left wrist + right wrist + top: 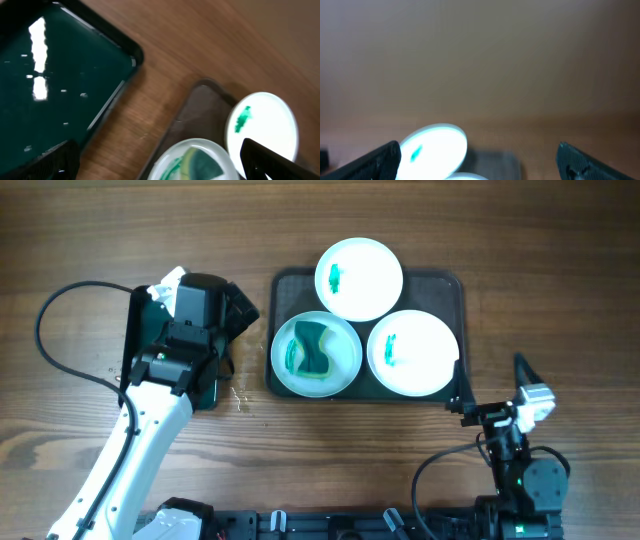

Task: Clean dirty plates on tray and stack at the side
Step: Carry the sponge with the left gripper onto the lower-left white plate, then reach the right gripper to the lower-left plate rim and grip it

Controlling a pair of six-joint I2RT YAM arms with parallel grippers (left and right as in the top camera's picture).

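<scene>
The task is, as I judge it, only at its beginning. All three plates lie on the tray (pixel 450 285), in the middle of the bench (pixel 560 300), and no plate is stacked at the side yet.

The rear plate (pixel 359 278) and the right plate (pixel 412 352) each show a small green smear (pixel 337 278) near the middle, so both look uncleaned. The left plate (pixel 348 362) carries the green sponge (pixel 315 348), which lies on it beside a small green smear. Nobody holds the sponge. Whether this plate is already partly wiped, I cannot tell.

The left hand (pixel 159 155) is spread and empty. It hangs above the bench between the small black tray (pixel 60 80), whose surface looks wet and shiny, and the left edge of the big tray. The right hand (pixel 480 155) is also spread and holds nothing. In the overhead view it stands near the front right corner of the tray, apart from the plates.

So what is left is nearly everything: to wipe the three plates and to put them one on another beside the tray.
</scene>
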